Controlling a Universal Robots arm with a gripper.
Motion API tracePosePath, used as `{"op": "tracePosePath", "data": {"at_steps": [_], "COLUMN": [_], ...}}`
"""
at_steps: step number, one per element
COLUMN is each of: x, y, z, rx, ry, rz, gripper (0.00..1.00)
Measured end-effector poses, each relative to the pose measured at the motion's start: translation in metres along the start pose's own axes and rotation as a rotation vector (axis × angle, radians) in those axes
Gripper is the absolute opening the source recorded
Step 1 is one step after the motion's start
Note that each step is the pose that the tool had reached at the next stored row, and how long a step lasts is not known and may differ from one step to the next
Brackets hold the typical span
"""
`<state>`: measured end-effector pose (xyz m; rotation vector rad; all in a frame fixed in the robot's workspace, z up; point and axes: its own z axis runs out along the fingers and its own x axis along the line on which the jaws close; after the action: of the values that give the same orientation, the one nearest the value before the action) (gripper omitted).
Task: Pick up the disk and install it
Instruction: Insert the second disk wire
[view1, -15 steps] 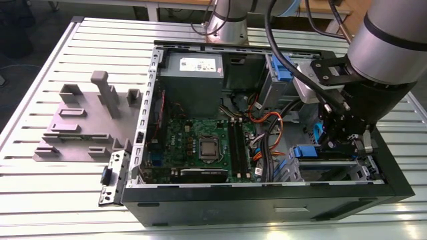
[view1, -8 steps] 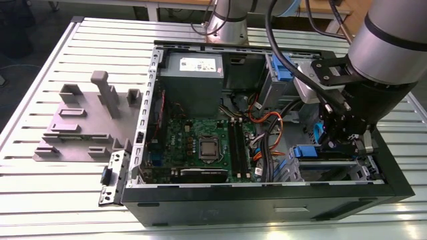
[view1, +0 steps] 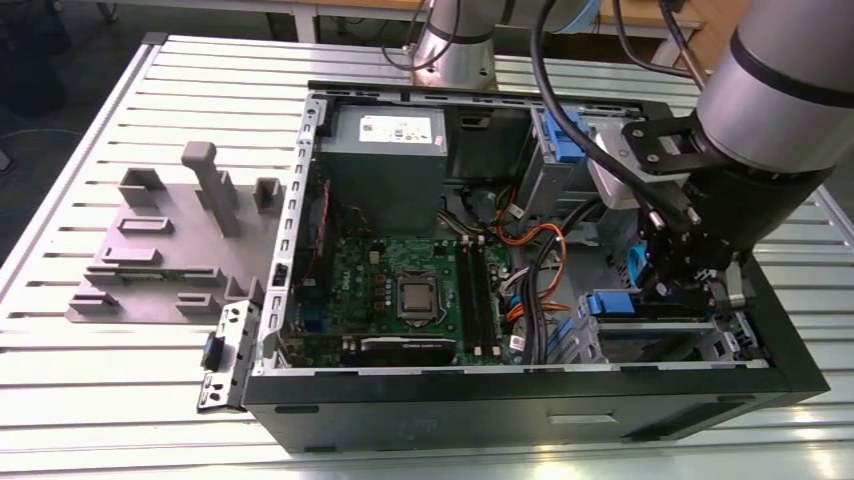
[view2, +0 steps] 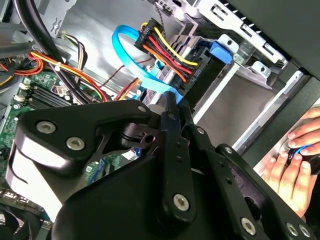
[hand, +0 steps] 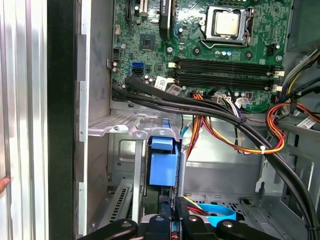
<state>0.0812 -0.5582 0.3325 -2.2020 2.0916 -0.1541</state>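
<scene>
Inside the open computer case (view1: 534, 385), at the corner toward the exterior view's right and nearest that camera, the gripper (view1: 703, 285) is reaching down into the drive bay area. Its black fingers (view2: 172, 127) are sitting close together, clenching a thin blue edge between the tips in the second wrist view. That edge seems to belong to the disk (hand: 163, 167), which is standing on edge in its blue carrier w/ the blue end face showing in the first wrist view, just below the silver metal cage (hand: 132, 125). Can't tell how far the disk is seated in its slot.

A blue flat cable (view2: 135, 62) is looping behind the fingertips, next to a bundle of red, yellow & orange wires (view2: 167, 47) going into a black connector. The green motherboard (view1: 414, 290) is lying flat in the middle of the case, w/ the grey power supply box (view1: 387, 140) toward the far side. A small blue latch (view2: 222, 50) is sitting on the cage.

The case is resting on a slatted metal tabletop (view1: 107, 380). A grey plastic fixture (view1: 174, 240) is sitting on the tabletop toward the exterior view's left edge, right beside the case. A person's hand (view2: 295, 165) is resting outside the case wall in the second wrist view.
</scene>
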Motion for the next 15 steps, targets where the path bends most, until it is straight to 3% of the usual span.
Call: {"op": "tracePosePath", "data": {"at_steps": [7, 15], "x": [0.0019, 0.0054], "y": [0.0000, -0.0003], "z": [0.0003, 0.0016], "rx": [0.0001, 0.0005], "ry": [-0.0017, -0.0104], "rz": [0.000, 0.001], "gripper": [0.16, 0.16]}}
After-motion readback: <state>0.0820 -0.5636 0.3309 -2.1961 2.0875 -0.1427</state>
